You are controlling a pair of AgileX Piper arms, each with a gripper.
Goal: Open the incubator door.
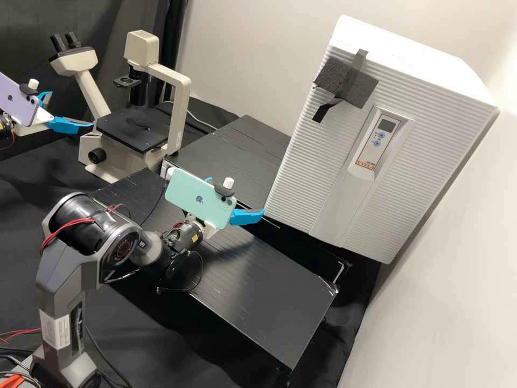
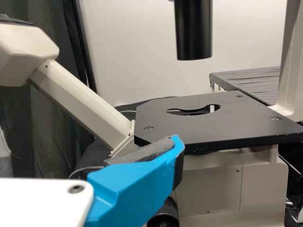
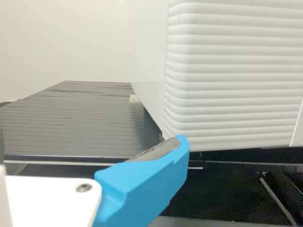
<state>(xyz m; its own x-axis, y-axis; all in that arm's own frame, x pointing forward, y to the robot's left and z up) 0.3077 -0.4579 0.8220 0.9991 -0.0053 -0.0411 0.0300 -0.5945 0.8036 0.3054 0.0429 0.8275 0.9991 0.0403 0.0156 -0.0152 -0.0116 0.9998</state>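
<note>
Right gripper (image 1: pixel 236 196) and left gripper (image 1: pixel 71 109) are gaping empty, a right fingertip (image 3: pixel 182 143) hovering beside the incubator (image 1: pixel 452 86), which is standing long axis upright on black slats (image 3: pixel 80 118), closed door (image 1: pixel 301 178) facing the arms

You are in a lab. You can see a microscope (image 1: pixel 132 126) at the upper left and a big white incubator (image 1: pixel 401 161) at the upper right.
</note>
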